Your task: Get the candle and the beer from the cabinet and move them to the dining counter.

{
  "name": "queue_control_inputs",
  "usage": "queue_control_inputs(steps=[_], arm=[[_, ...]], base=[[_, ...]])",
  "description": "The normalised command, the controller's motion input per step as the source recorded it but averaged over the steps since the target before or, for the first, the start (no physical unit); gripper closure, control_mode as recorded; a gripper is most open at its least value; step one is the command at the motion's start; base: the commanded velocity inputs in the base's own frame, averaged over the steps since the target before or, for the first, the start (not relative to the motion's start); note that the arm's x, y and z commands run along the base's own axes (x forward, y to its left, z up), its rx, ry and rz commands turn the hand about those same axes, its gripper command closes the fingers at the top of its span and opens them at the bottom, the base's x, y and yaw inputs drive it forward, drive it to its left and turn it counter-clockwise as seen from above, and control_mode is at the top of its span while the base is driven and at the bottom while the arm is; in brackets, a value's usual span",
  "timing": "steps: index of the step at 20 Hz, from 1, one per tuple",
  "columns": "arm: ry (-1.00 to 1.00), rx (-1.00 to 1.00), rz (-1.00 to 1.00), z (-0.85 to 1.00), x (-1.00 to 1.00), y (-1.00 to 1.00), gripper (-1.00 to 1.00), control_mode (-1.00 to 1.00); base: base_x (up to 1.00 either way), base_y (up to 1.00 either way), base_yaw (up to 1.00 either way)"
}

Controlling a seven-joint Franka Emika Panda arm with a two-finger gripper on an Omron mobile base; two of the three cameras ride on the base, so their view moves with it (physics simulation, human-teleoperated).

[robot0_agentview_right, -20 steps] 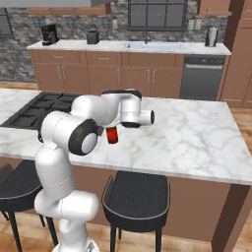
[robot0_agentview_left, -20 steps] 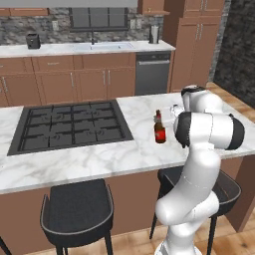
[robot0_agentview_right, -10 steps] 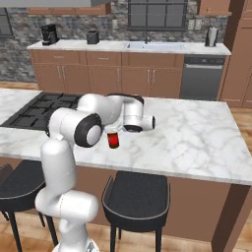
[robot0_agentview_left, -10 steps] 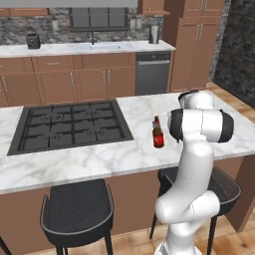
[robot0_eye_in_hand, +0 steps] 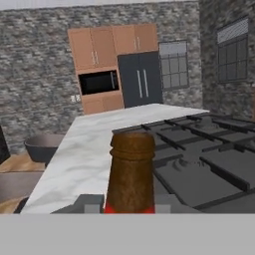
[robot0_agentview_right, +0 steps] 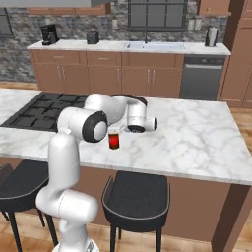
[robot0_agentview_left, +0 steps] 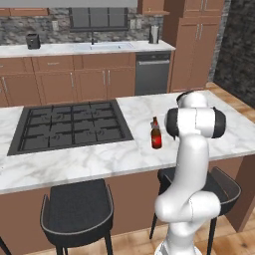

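Observation:
The beer [robot0_agentview_left: 156, 135], a dark brown bottle with a red label, stands upright on the dining counter [robot0_agentview_left: 99, 160] just right of the black cooktop [robot0_agentview_left: 69, 124]. My gripper [robot0_agentview_right: 118, 130] is shut on its neck, with the folded arm above and to the right of it. From the other side the beer [robot0_agentview_right: 114, 141] sits near the counter's front edge. In the hand view the bottle's neck [robot0_eye_in_hand: 131, 169] rises right between my gripper [robot0_eye_in_hand: 128, 207] tips, with the marble top [robot0_eye_in_hand: 84, 149] stretching beyond. The candle is out of view.
Dark stools [robot0_agentview_left: 77, 209] [robot0_agentview_right: 135, 194] stand under the counter's near edge. A back counter with a sink [robot0_agentview_left: 107, 46] runs along the stone wall, lower edges of wall cabinets [robot0_agentview_right: 69, 10] above it. Bare marble [robot0_agentview_right: 197, 138] lies right of the bottle.
The arm has folded in closer to the base and the bottle has come down slightly onto the marble. The grip on it has not changed.

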Motion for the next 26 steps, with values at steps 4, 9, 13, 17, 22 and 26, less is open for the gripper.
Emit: queue_control_inputs(steps=[4,9,13,17,22,26], arm=[[0.02,0.05,0.05,-0.19,0.16,0.0,1.0,-1.0],[0.01,0.03,0.05,-0.19,0.16,0.0,1.0,-1.0],[0.0,0.0,0.04,-0.15,0.02,0.0,1.0,-1.0],[0.0,0.0,0.02,-0.02,0.0,0.0,1.0,-1.0],[-0.06,0.0,0.0,0.0,0.0,-0.03,1.0,-1.0],[-0.12,0.0,0.0,0.0,0.0,-0.21,1.0,-1.0]], base=[[0.0,0.0,0.0],[0.0,0.0,0.0],[0.0,0.0,0.0],[0.0,0.0,0.0],[0.0,0.0,0.0],[0.0,0.0,0.0]])
